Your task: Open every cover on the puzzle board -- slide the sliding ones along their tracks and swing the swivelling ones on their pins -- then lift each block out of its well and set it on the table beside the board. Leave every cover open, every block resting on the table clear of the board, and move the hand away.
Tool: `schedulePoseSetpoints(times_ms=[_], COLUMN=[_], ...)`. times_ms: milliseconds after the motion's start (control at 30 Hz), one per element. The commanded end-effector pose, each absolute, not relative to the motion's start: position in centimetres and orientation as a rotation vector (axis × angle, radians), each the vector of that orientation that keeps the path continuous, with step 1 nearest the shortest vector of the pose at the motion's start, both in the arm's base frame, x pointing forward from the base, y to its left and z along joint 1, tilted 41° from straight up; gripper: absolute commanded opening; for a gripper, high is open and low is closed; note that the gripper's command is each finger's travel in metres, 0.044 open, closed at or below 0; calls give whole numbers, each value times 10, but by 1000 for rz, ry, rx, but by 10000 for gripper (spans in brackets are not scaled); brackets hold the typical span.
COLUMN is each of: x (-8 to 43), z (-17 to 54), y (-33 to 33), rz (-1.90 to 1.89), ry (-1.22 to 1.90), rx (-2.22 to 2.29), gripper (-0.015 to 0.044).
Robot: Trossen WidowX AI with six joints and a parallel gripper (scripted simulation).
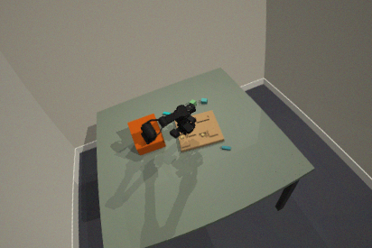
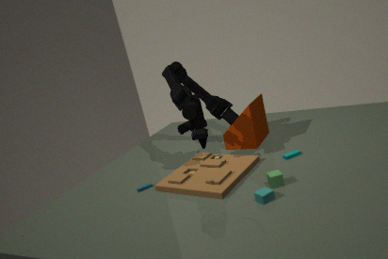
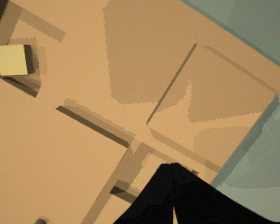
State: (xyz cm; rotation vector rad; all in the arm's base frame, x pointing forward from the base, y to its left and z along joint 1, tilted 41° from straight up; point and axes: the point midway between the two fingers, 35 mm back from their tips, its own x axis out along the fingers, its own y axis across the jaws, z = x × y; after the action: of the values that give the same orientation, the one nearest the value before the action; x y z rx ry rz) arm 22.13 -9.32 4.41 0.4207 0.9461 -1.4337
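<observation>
My gripper (image 2: 203, 147) (image 3: 169, 171) is shut and empty, its tips a little above the back part of the wooden puzzle board (image 1: 217, 126) (image 2: 207, 194) (image 3: 82, 60). A pale yellow block (image 1: 203, 134) (image 2: 190, 172) (image 3: 12, 60) sits in an open well. Another pale yellow block (image 1: 182, 137) (image 2: 217, 157) shows near the board's back. Wooden covers show at the front left (image 2: 179, 179), front right (image 2: 219, 177), middle (image 2: 213, 163) and back (image 2: 202, 156). A green block (image 1: 193, 102) (image 2: 275, 179) and a teal block (image 1: 204, 100) (image 2: 265, 195) rest on the table beside the board.
A cyan bar (image 1: 166, 113) (image 2: 292, 154) and a dark teal bar (image 1: 226, 148) (image 2: 145, 186) lie on the table on opposite sides of the board. A large orange wedge-shaped body (image 1: 158, 145) (image 2: 256, 129) stands behind the board by the arm's base.
</observation>
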Motion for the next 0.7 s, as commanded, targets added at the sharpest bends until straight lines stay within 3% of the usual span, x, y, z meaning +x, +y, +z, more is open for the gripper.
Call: schedulePoseSetpoints(times_ms=[0,367,667], x=[239,274,298], z=[47,46,43], y=[-92,-90,-88], rz=[-1176,-392,225], ry=[1221,1697,1833], rx=[96,-704,-1202], gripper=[0,0,0])
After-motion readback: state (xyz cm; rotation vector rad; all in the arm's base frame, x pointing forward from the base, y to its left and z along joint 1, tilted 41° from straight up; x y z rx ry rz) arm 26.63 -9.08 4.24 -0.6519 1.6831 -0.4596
